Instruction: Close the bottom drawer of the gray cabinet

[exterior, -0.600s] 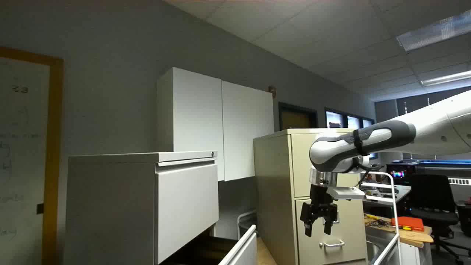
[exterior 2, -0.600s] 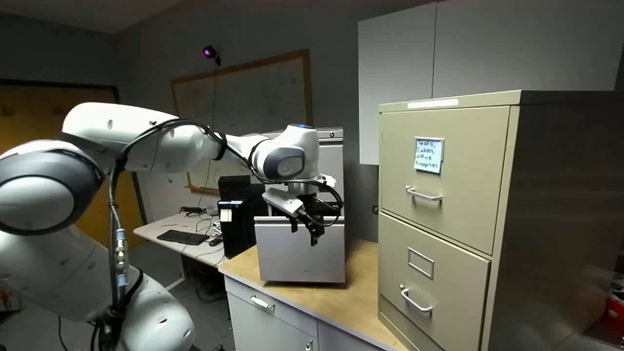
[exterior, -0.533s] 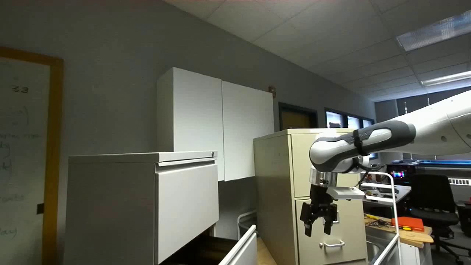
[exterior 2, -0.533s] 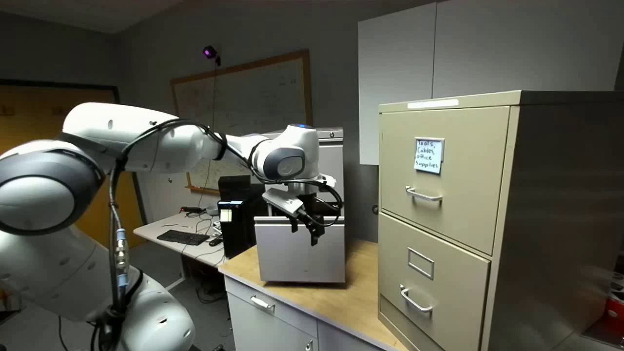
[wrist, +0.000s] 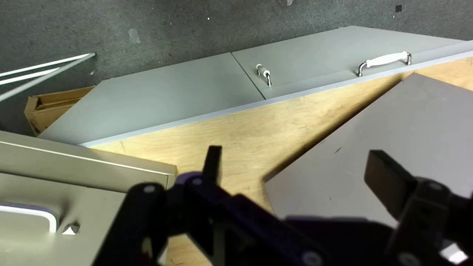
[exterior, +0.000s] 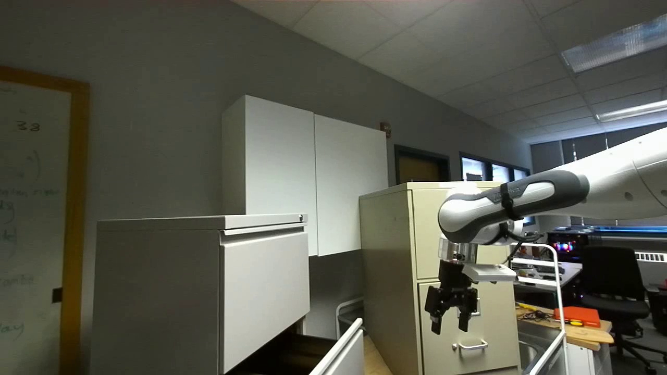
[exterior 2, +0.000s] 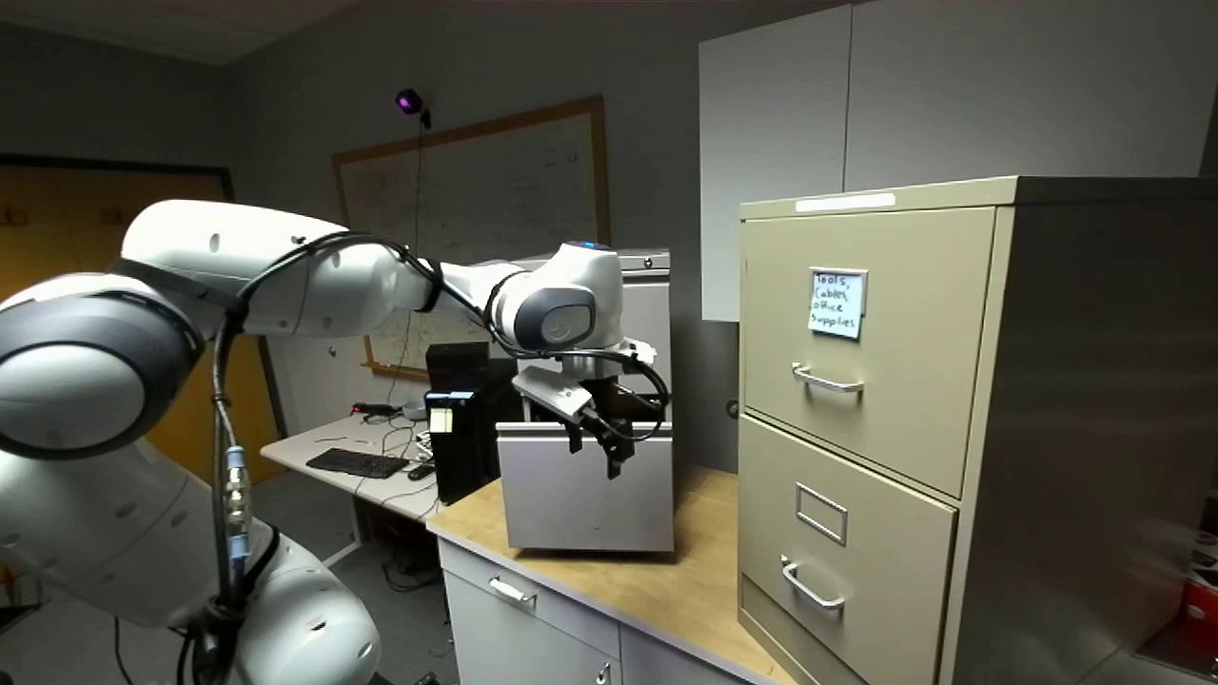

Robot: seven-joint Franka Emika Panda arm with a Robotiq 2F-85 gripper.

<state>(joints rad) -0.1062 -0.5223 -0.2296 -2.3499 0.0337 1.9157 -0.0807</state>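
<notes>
1. On the beige filing cabinet [exterior 2: 913, 428], an upper card [exterior 2: 837, 304] (pale, hand-lettered) reads "Tools, Cables, office supplies."
2. Whiteboard [exterior: 32, 224]: script too faint to read with confidence.
3. Bottom drawer [exterior 2: 590, 499]: light gray, flat-fronted, thin pale rim; pulled out from the gray cabinet [exterior: 172, 291], over the wooden counter [exterior 2: 706, 552], its dark inside showing.
4. Gripper [exterior: 449, 327], apart from the drawer: jaws spread wide, holding nothing.

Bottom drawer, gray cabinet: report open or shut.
Open. In an exterior view, the bottom drawer juts from the gray cabinet, dark interior showing.
</notes>
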